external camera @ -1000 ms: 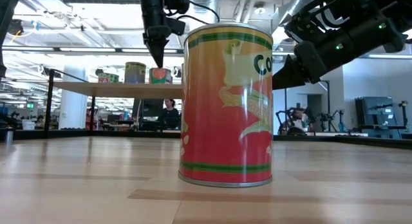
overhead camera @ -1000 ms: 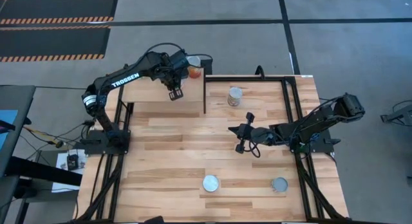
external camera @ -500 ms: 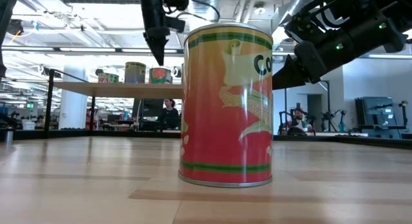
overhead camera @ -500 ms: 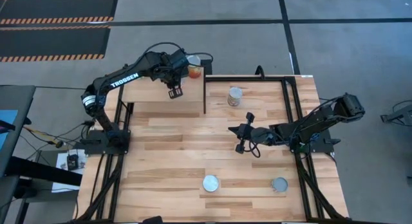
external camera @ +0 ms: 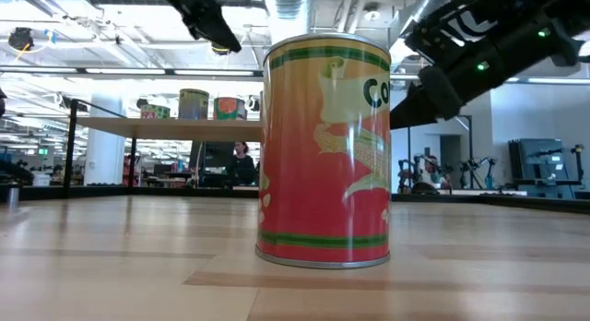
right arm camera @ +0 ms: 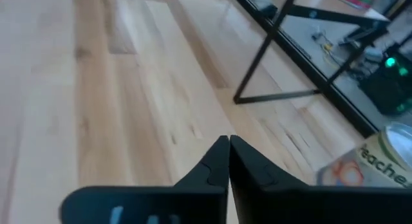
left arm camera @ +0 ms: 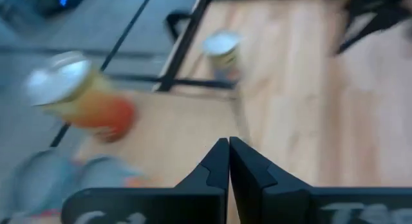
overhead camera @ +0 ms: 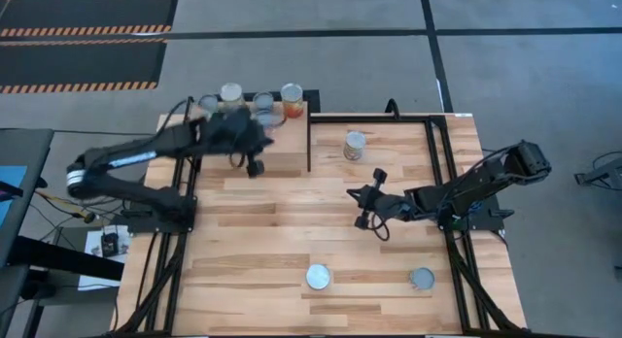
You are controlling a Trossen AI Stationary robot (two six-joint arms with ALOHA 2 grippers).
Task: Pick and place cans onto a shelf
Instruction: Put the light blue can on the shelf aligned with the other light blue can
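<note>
The pale wood shelf (overhead camera: 282,144) stands at the table's far left. Several cans stand along its far edge, among them an orange-red one (overhead camera: 292,94) and a silver-topped one (overhead camera: 231,92). Three more cans stand on the tabletop: one at the far middle (overhead camera: 355,145) and two near the front edge (overhead camera: 318,277) (overhead camera: 422,279). My left gripper (overhead camera: 255,167) is shut and empty, high over the shelf's near part. My right gripper (overhead camera: 356,195) is shut and empty above the table's middle. In the low view, an orange-red can (external camera: 325,150) stands close in front.
A black frame post (overhead camera: 309,142) runs along the shelf's right side. Black rails (overhead camera: 435,153) border the table on the right. Bare planks (overhead camera: 272,231) lie between the shelf and the front cans. The room beyond shows a distant person (external camera: 243,160).
My left gripper has pulled back from beside the orange-red can on the shelf, going up and toward the table's near left. The arm has swung left, so the cans along the shelf's far edge now show. My right arm has kept still.
</note>
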